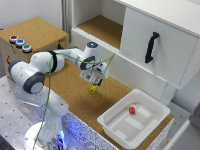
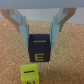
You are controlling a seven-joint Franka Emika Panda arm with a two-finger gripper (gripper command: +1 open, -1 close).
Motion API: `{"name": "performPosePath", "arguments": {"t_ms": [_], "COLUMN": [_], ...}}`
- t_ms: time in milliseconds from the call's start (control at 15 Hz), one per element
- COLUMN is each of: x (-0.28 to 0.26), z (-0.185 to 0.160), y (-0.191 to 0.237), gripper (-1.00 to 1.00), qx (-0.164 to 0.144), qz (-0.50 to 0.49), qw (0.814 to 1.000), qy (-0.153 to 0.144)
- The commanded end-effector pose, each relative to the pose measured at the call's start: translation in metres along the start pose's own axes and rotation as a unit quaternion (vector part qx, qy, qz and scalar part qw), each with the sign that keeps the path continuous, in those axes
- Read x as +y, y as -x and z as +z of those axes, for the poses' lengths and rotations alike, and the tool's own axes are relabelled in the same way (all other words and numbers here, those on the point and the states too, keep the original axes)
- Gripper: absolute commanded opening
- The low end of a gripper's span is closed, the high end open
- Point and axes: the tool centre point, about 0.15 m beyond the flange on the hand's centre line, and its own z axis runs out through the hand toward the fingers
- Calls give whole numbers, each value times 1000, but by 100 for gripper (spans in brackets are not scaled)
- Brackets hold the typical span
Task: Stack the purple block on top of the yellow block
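Wrist view: purple block (image 2: 40, 48) pinched between the jaws, both pale fingers (image 2: 20, 22) pressed to its sides. Yellow letter "E" on its front face. Yellow block (image 2: 29, 73) sits on the cork just beside and lower in frame, apart from the purple one; dark marking on its face, not readable. The purple block is lifted.

Exterior view: gripper (image 1: 94, 79) hangs above the cork tabletop (image 1: 70, 90), purple block hidden under the jaws. Yellow block (image 1: 93, 89) lies on the cork just below the gripper, clear of it. This view alone shows the rest: white bin (image 1: 115, 125) at the tabletop's edge toward the exterior view's right, smooth plastic, rounded rim, with a small red cube (image 1: 132, 110) inside. White cabinet (image 1: 165, 45) behind, black handle (image 1: 151, 47) on its door, open shelf lined with cork. Box (image 1: 35, 35) with cork top at the exterior view's left, three round buttons (image 1: 20, 43) on it. Arm white with dark joints, green cable (image 1: 75, 57) draped along it.

Cork grainy, speckled tan; blocks hard-edged cubes
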Motion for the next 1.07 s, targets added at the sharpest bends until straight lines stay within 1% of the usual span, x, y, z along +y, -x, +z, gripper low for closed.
{"name": "performPosePath", "arguments": {"t_ms": [0, 67, 200, 400, 467, 667, 1000], "x": [-21, -28, -33, -28, -27, -25, -16], "z": [18, 19, 13, 6, 5, 5, 8], "y": [-29, -25, -19, -3, 0, 12, 24], "gripper": [-100, -100, -100, -100, -100, -100, -100], "qx": [-22, -35, -42, -52, -54, -63, -67], "qz": [-62, -80, -77, -61, -57, -49, -36], "qw": [998, 996, 996, 997, 997, 997, 997], "qy": [-25, -26, -32, -20, -16, -18, -19]}}
